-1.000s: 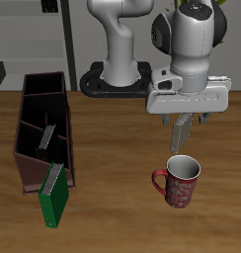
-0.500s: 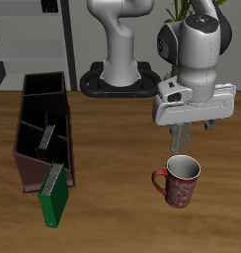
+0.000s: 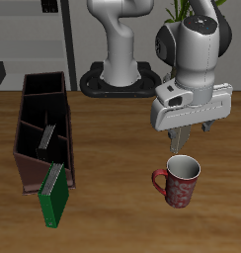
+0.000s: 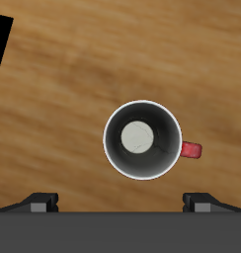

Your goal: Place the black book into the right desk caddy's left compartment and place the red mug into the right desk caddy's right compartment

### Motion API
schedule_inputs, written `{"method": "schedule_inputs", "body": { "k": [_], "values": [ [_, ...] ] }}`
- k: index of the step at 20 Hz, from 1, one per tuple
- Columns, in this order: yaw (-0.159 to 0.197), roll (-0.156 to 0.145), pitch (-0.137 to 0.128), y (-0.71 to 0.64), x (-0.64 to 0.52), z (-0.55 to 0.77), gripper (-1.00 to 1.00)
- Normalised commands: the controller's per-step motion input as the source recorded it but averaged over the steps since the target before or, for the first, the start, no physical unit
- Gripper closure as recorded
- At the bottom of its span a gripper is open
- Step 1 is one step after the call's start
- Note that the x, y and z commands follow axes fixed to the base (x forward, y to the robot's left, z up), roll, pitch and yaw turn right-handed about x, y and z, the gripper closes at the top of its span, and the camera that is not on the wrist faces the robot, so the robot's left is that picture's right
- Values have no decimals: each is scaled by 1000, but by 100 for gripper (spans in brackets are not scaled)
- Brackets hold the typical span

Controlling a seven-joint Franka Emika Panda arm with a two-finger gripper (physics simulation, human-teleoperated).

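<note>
Exterior view puts the red mug [image 3: 178, 181] upright on the bench [image 3: 113, 212], toward 4 o'clock of the scene, with its handle at its own 9 o'clock. The right desk caddy [image 3: 28, 148] stands well apart from it, over at 9 o'clock. Your pincer [image 3: 181, 146] hangs above and behind the mug without touching it. In the wrist view the two fingertips [image 4: 41, 201] stand wide apart with the mug's white mouth ahead of them, so the pincer is released and holds nothing.

By my reading, only the book half of the task shows as finished. The mug is not in the right compartment [image 3: 43, 91], which I take to be the plain square section at the caddy's far end, and that section looks bare. The left compartment [image 3: 43, 133] shows its slanted divider, and a book with grey page edges stands in the slot beside it.

I take the black book to be the one standing in the caddy. A thin grey-edged slab [image 3: 55, 180] leans at the caddy's near end beside the green book [image 3: 55, 205], and the wrist view catches a black shape [image 4: 2, 49] at its edge.

You appear to be lining up for the mug grasp, with the descent, lift, carry and drop yet to come.
</note>
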Motion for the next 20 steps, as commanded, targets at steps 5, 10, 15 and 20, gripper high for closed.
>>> {"method": "schedule_inputs", "body": {
  "k": [5,10,15,20],
  "values": [
    [69,4,-3,71,60,-34,-100],
    [43,0,7,20,102,-79,-100],
    [38,-1,11,22,82,-143,-100],
    [26,6,14,28,9,-137,-100]
  ]
}}
